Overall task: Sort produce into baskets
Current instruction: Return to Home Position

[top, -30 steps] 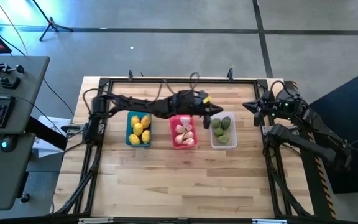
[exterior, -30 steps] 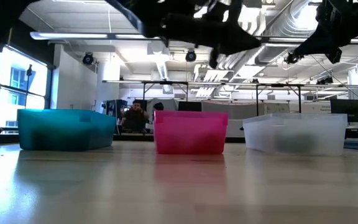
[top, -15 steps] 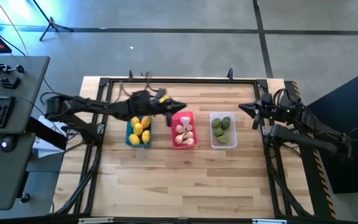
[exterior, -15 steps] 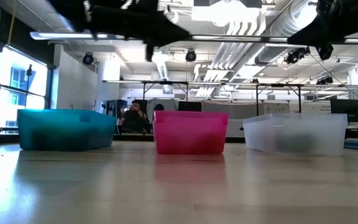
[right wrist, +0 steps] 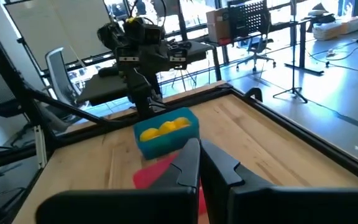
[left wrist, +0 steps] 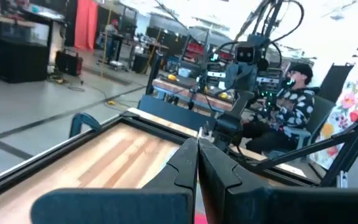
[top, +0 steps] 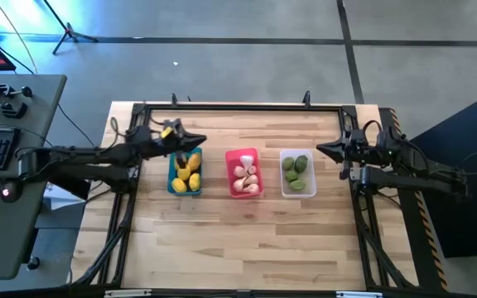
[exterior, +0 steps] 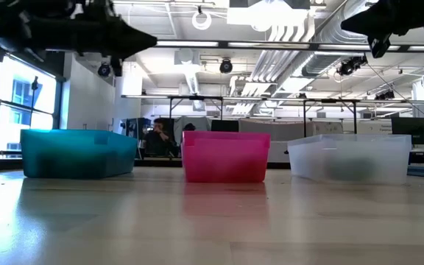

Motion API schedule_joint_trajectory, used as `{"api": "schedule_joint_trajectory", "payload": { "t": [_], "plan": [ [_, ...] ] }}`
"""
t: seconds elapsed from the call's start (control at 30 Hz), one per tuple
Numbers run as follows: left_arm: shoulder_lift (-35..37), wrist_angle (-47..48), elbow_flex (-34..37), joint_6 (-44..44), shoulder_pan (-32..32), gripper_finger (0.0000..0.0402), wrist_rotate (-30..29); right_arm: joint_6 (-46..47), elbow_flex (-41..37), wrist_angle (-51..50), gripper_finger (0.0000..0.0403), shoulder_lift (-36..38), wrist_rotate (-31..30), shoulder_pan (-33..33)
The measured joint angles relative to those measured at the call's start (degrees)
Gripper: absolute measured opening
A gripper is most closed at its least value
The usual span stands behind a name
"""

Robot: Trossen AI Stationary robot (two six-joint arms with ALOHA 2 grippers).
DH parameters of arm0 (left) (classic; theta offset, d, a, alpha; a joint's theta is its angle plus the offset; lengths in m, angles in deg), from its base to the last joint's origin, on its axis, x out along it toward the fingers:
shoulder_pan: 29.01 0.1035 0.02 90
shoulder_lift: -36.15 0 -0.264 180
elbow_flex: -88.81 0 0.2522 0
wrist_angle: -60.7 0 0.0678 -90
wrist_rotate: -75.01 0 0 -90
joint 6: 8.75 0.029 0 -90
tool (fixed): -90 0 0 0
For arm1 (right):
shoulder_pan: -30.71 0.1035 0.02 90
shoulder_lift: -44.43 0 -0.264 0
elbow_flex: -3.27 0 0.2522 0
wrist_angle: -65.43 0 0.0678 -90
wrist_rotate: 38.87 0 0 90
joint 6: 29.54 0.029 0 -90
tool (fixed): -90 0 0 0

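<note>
Lemons (top: 185,172), all yellow, lie in the blue bin (top: 171,175), which you will find closest to the left edge of the table (top: 238,240). White garlic bulbs (top: 245,174) lie in the pink-red bin (top: 228,177) in the middle, and dull green limes (top: 296,170) lie in the translucent white bin (top: 314,175), closest to the right edge. These bins stand in one row across the table, apart from one another and nearer the far edge than the near one.

Your left gripper (top: 201,141) hangs in the air over the far rim of the blue bin, with its arm reaching in from the left edge. Its wrist view shows you the two fingers (left wrist: 182,165) pressed together and holding nothing. Your right gripper (top: 320,150) hangs by the right edge, near the far right corner of the white bin and pointing toward it. Its fingers (right wrist: 188,167) are likewise closed and empty. From table height you see both arms well above the bin rims. Past the far edge, a person (exterior: 157,138) sits in the room.
</note>
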Motion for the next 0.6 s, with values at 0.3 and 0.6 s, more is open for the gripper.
{"api": "schedule_joint_trajectory", "payload": {
  "t": [0.3,0.6],
  "plan": [
    [17.27,3.61,10.3,-2.62,4.26,0.0,3.86,3.33,-7.51,12.83,0.0,0.42,1.96,2.12],
    [32.36,22.99,11.17,1.04,8.86,0.0,7.05,6.43,-15.72,18.97,0.0,5.07,3.3,2.09]
  ]
}}
